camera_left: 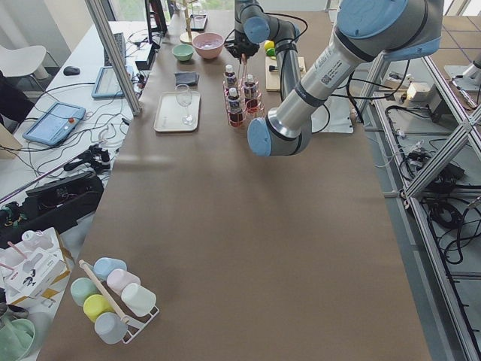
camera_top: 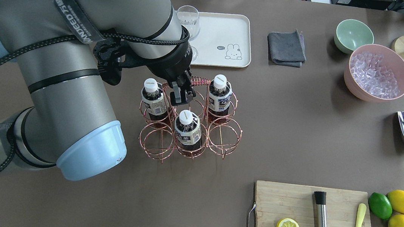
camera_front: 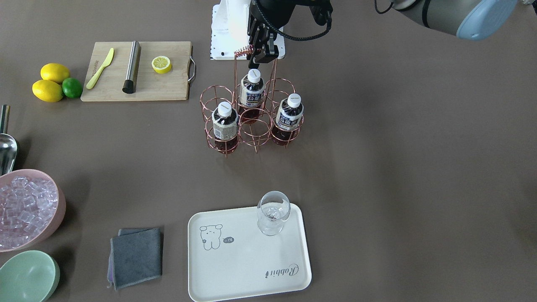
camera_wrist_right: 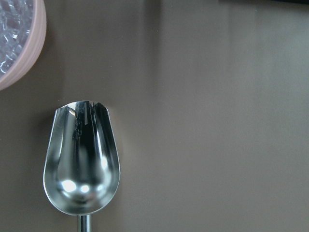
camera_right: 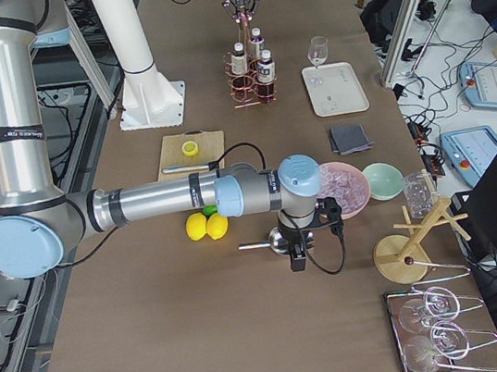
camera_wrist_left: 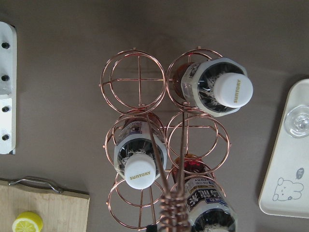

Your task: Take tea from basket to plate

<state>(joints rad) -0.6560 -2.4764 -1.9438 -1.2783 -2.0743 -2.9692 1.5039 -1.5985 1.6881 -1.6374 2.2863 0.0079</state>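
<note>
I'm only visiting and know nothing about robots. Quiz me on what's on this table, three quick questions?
1. True or false: every ring of the basket holds a tea bottle.
2. What stands on the plate? A a glass, B a lime, C a green bowl.
3. Fill in: the half lemon lies on the wooden ____.
Key: 1 false, three of six; 2 A; 3 cutting board.

Bright, even light from above. The pink bowl [camera_front: 56, 218] throws a soft shadow toward 3 o'clock. The scoop [camera_wrist_right: 81, 164] shows white glare spots at 7 o'clock.
</note>
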